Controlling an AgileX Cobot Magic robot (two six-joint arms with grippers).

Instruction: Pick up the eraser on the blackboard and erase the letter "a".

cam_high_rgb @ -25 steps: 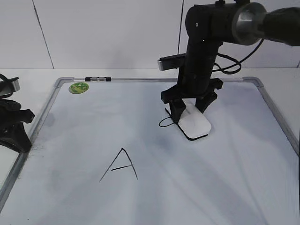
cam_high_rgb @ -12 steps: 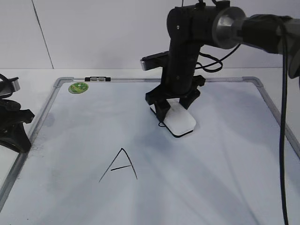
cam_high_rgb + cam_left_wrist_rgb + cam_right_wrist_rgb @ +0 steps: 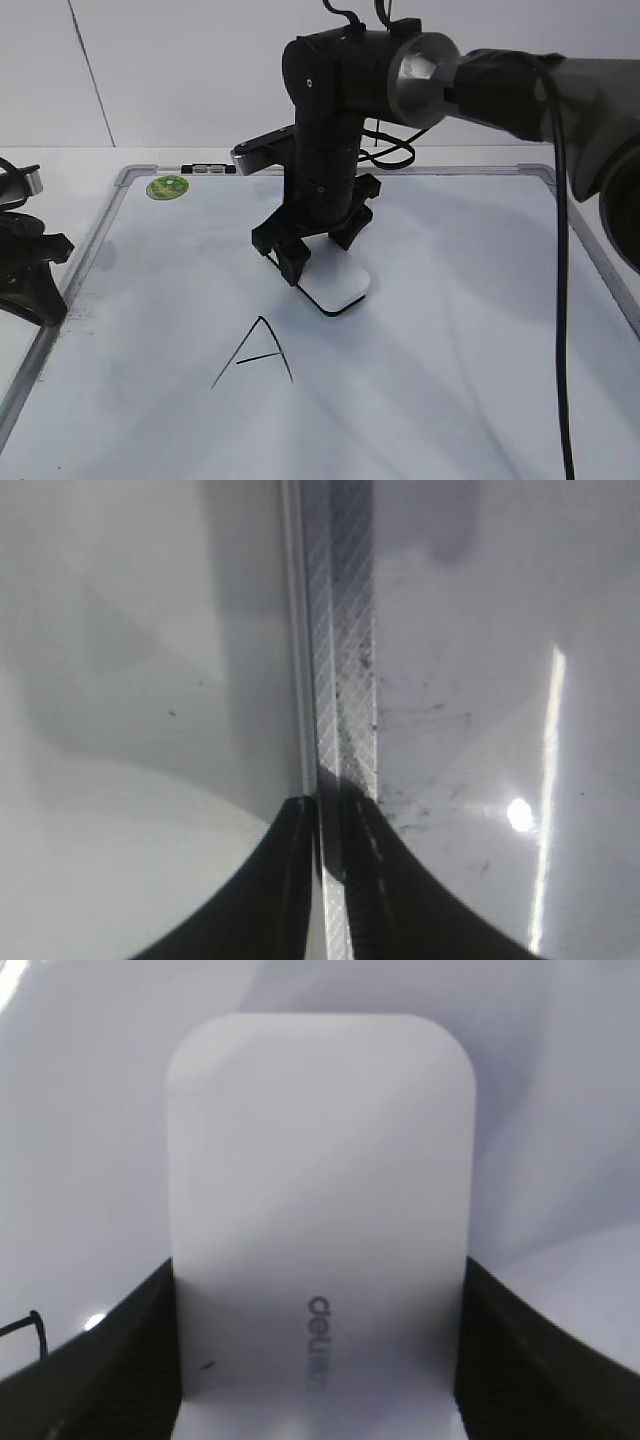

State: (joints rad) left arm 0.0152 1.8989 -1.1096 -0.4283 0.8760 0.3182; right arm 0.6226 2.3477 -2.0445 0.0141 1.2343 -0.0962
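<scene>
One stroke looks nearly done: your right gripper (image 3: 318,258) pinches the eraser (image 3: 337,285), flat on the blackboard (image 3: 480,330) just above and right of the capital "A" (image 3: 256,352). You can see no trace of the letter "a" (image 3: 28,1325) beside the eraser. Your left gripper (image 3: 325,880) sits pressed together over the board's left frame (image 3: 340,680).

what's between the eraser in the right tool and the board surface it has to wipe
Nothing visible. The right tool is shut on the white rounded plastic eraser, which appears to rest on the white dry-erase blackboard. The small "a" isn't clearly visible now.
</scene>
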